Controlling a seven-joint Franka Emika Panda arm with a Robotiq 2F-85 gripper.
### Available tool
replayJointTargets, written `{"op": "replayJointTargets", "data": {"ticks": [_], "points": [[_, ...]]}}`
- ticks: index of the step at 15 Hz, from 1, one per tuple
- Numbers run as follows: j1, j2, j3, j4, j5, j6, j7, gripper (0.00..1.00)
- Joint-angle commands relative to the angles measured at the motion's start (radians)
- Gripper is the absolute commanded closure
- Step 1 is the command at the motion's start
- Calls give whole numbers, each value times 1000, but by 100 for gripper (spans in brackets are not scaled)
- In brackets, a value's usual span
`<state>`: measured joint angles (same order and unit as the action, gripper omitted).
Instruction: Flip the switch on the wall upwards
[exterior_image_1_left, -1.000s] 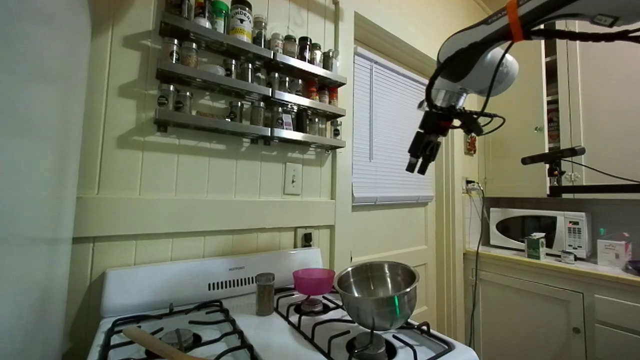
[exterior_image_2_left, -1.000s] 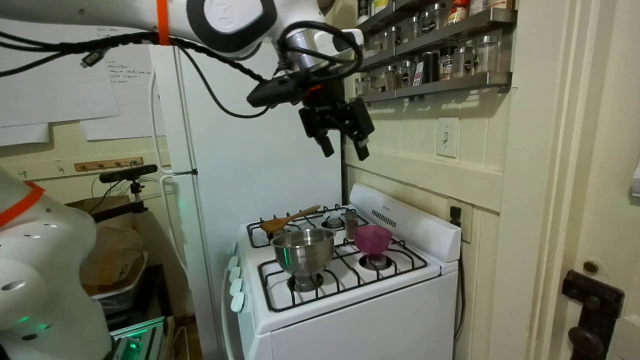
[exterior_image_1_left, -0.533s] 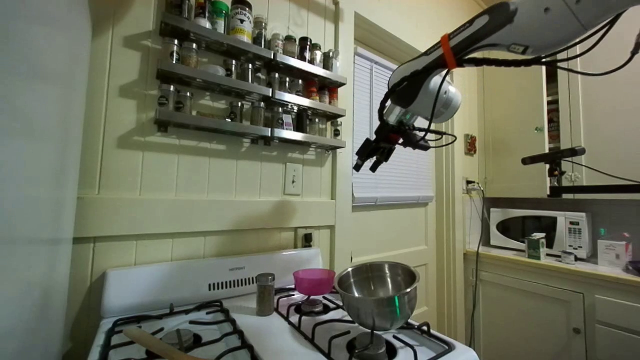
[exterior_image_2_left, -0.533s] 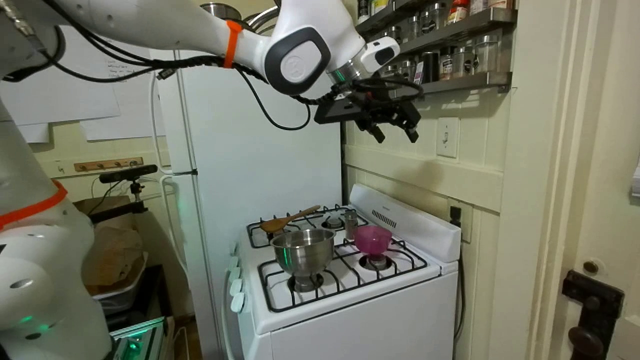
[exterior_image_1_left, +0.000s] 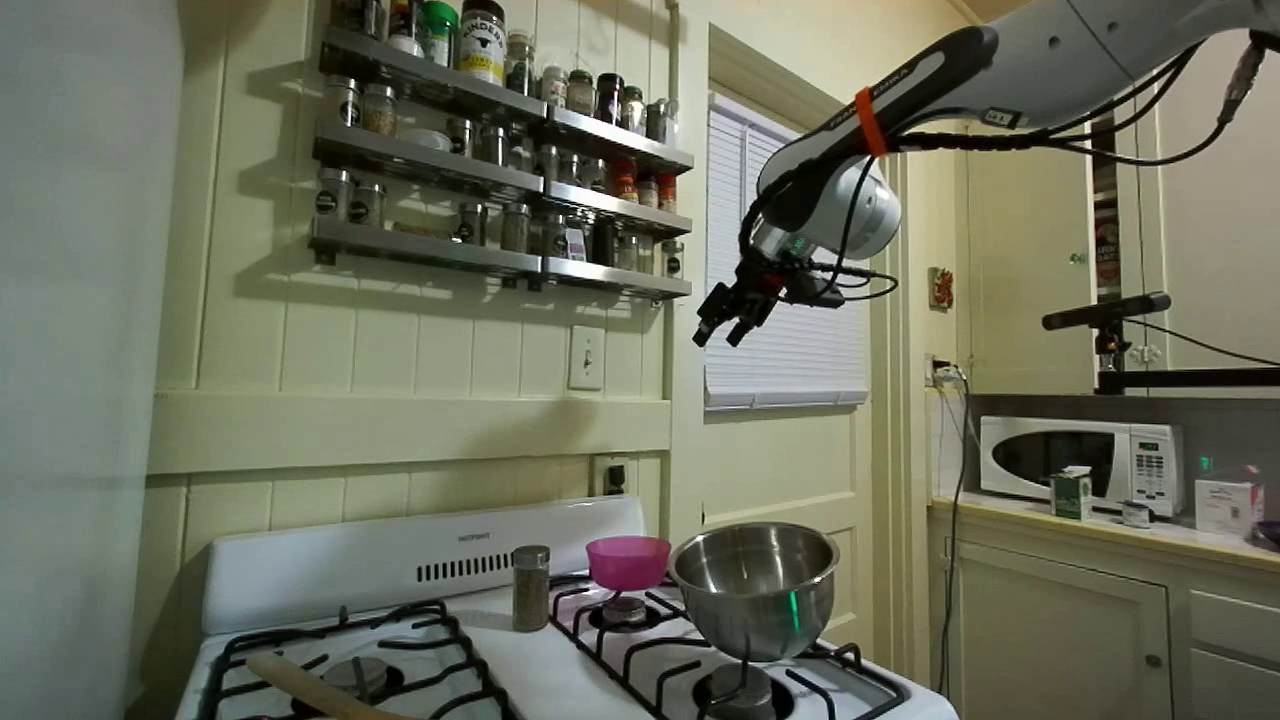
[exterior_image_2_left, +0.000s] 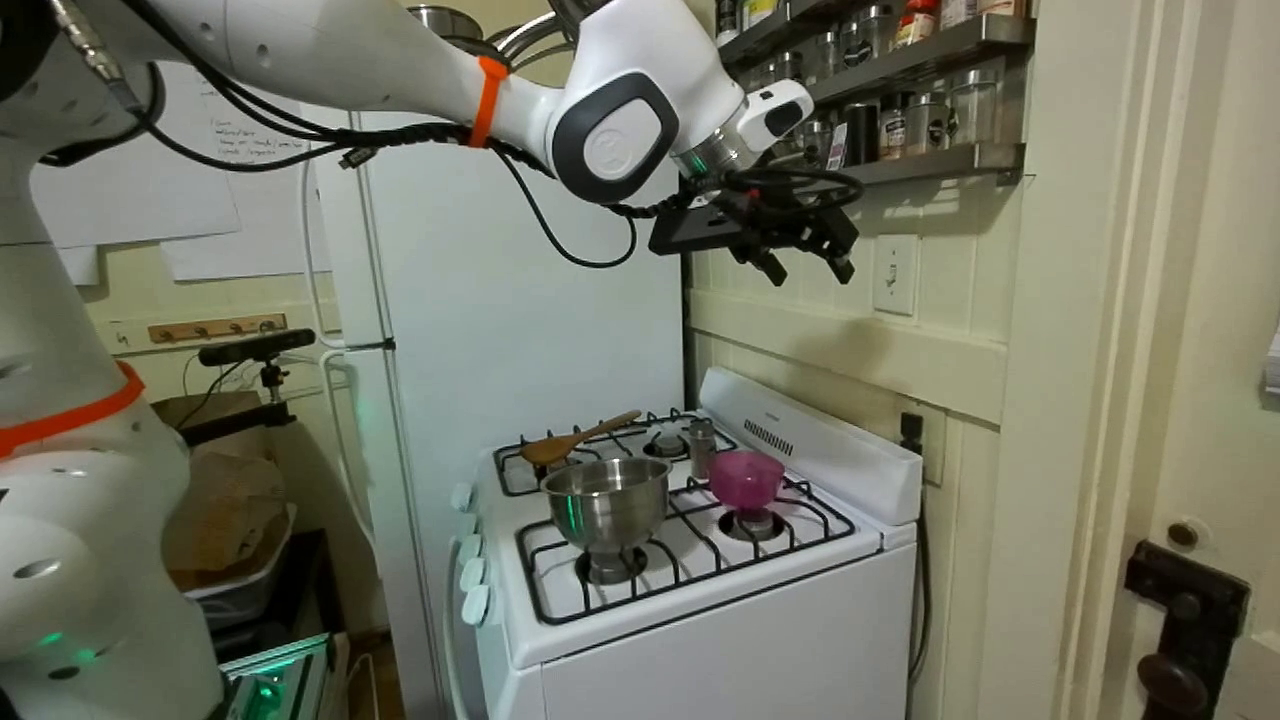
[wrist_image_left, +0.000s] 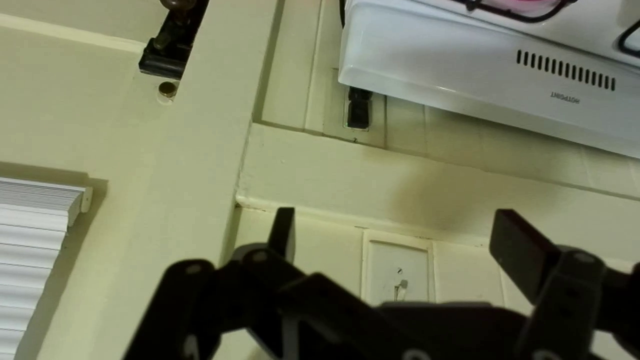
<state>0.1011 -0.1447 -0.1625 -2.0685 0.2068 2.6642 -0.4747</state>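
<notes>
The switch is a pale cream plate with a small toggle on the cream-yellow board wall (exterior_image_1_left: 420, 345). It shows in both exterior views (exterior_image_1_left: 587, 357) (exterior_image_2_left: 896, 275), below the spice shelves and just above the trim ledge. In the wrist view, which stands upside down, the switch plate (wrist_image_left: 400, 260) appears between my fingers, and its lower part in the picture is hidden by the gripper body. My gripper (exterior_image_1_left: 718, 337) is open and empty, tilted down toward the wall, apart from the switch. It also shows in an exterior view (exterior_image_2_left: 812, 272) and the wrist view (wrist_image_left: 395, 232).
Spice shelves (exterior_image_1_left: 430, 250) with many jars jut out above the switch. Below stands a white stove (exterior_image_2_left: 720, 620) with a steel bowl (exterior_image_2_left: 605, 500), pink bowl (exterior_image_2_left: 745, 478), spice jar (exterior_image_1_left: 530, 590) and wooden spoon (exterior_image_2_left: 575, 442). A window blind (exterior_image_1_left: 780, 350) hangs beside the wall.
The arm has reached toward the wall and the switch, with the gripper tilting more toward the wall. Most of this motion came in the first half second. The gripper's shadow now falls on the ledge.
</notes>
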Motion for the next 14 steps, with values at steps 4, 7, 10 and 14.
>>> {"op": "replayJointTargets", "data": {"ticks": [4,7,10,14], "points": [[-59,107,51,56,4,135,214,0],[-31,198,59,117,14,174,300,0],[-16,294,77,215,18,195,346,0],[-47,397,127,324,-86,267,425,0]]}}
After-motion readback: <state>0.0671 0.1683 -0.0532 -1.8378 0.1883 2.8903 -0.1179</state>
